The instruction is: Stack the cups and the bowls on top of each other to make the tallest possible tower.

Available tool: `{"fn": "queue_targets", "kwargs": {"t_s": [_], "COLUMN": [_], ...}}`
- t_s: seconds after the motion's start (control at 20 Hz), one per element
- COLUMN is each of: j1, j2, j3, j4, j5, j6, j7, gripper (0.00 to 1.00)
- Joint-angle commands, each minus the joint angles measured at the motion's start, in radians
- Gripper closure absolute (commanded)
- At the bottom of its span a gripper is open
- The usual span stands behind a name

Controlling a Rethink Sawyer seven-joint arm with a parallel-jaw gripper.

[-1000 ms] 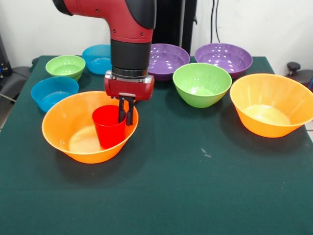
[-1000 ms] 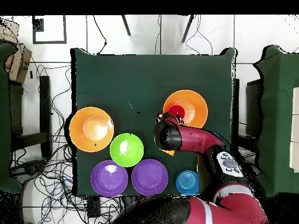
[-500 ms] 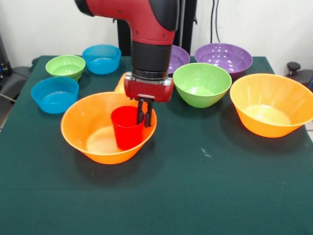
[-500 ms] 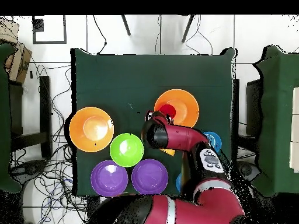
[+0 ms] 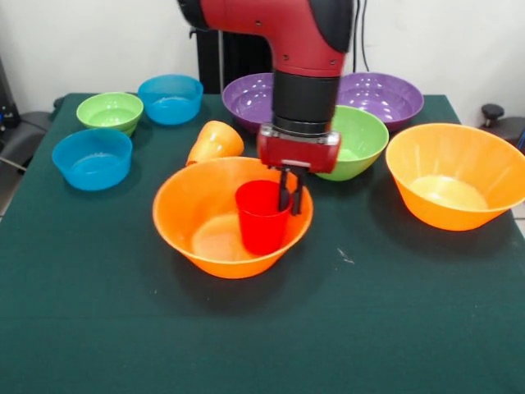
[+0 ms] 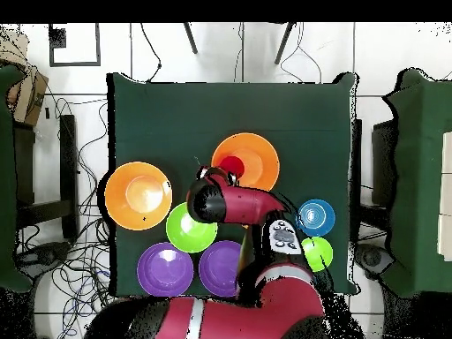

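My gripper is shut on the rim of the red cup, which stands upright inside a large orange bowl near the table's middle. In the overhead view the red cup sits at the edge of that bowl, with the arm's wrist over it. The orange cup lies on its side just behind the bowl. The second large orange bowl stands at the right. The medium green bowl is right behind my wrist.
Two purple bowls stand at the back. A small green bowl and two blue bowls are at the left. The arm hides part of the green bowl.
My gripper, shut on the red cup, has moved to the right in the front view, and the large orange bowl has slid along with it. The orange cup has come into sight.
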State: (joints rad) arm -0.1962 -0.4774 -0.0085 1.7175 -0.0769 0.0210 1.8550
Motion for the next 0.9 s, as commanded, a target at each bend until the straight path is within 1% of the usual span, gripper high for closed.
{"fn": "queue_targets", "kwargs": {"t_s": [0.05,0.15,0.3,0.5,0.7,0.9], "j1": [0.087,0.088,0.052,0.017,-0.049,-0.105], "j2": [0.106,0.104,0.09,0.076,0.065,0.061], "j3": [0.111,0.115,0.12,0.096,0.095,0.114], "j4": [-0.018,-0.017,-0.002,0.013,0.018,0.008], "j5": [0.063,0.063,0.024,-0.025,-0.08,-0.131], "j6": [0.029,0.04,0.077,0.091,0.109,0.128], "j7": [0.181,0.165,0.106,0.055,-0.013,-0.062], "gripper": [1.0,1.0,1.0,1.0,1.0,1.0]}}
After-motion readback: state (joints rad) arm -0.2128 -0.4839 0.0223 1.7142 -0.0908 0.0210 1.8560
